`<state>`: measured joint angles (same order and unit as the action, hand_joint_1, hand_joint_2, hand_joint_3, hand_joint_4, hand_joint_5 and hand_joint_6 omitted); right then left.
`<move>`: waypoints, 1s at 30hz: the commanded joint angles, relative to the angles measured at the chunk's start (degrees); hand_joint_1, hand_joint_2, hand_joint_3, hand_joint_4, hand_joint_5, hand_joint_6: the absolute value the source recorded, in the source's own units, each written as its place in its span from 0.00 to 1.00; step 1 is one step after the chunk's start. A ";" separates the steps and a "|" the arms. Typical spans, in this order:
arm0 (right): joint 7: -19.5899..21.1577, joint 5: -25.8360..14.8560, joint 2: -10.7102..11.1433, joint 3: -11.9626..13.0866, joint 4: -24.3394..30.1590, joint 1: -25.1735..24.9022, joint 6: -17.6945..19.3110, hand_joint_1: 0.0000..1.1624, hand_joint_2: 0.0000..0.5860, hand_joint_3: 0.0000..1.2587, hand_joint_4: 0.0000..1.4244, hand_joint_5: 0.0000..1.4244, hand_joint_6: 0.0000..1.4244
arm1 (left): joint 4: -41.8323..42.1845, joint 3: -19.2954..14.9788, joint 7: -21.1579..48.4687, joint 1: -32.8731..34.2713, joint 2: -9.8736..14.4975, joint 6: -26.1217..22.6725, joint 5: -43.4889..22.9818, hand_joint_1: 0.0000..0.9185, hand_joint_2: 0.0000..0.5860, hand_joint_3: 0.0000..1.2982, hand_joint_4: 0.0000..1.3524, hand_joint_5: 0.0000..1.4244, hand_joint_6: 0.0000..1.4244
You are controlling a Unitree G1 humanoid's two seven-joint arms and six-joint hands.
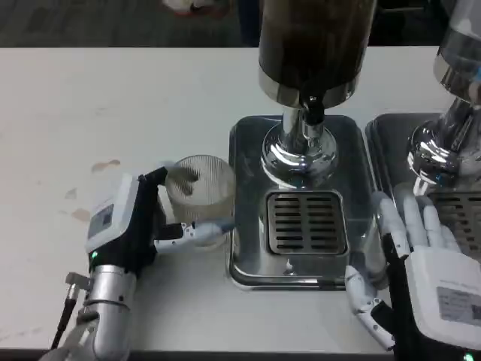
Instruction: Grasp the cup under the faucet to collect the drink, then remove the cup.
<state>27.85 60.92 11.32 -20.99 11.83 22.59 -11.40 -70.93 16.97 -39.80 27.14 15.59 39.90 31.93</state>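
A clear ribbed cup (200,188) stands on the white table just left of the steel drip tray (244,226), not under the faucet (313,111) of the dark drink dispenser (316,45). My left hand (131,222) wraps around the cup from its left. Its blurred fingers (179,173) curl around the far wall and the thumb (204,229) presses the near wall. My right hand (421,256) lies at the lower right with its fingers spread and holds nothing, beside the tray's right edge.
A slotted grate (307,222) sits in the tray below the faucet. A second dispenser (451,113) with its own tray stands at the far right. Faint stains (105,165) mark the table on the left.
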 commanded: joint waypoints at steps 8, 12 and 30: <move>0.14 -0.88 0.09 0.52 -0.19 -1.05 0.52 0.07 0.84 0.07 0.00 0.00 0.07 | 0.94 -0.49 -4.98 -0.29 0.46 1.00 -0.17 0.70 0.00 0.70 0.80 0.87 0.90; 0.07 -1.02 0.19 0.52 -0.35 -1.29 0.50 0.07 0.84 0.07 0.00 0.00 0.08 | 1.15 -0.81 -5.17 -0.41 0.34 1.31 -0.52 0.68 0.00 0.70 0.80 0.87 0.91; 0.87 -0.23 -0.40 0.95 1.18 0.01 -0.50 0.08 0.85 0.07 0.00 0.00 0.05 | 4.58 4.10 -3.03 2.25 -2.11 4.60 3.73 0.63 0.00 0.67 0.77 0.83 0.92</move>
<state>27.92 60.55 11.31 -20.49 11.82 21.88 -11.46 -67.13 19.88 -43.13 26.92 14.37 43.20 34.60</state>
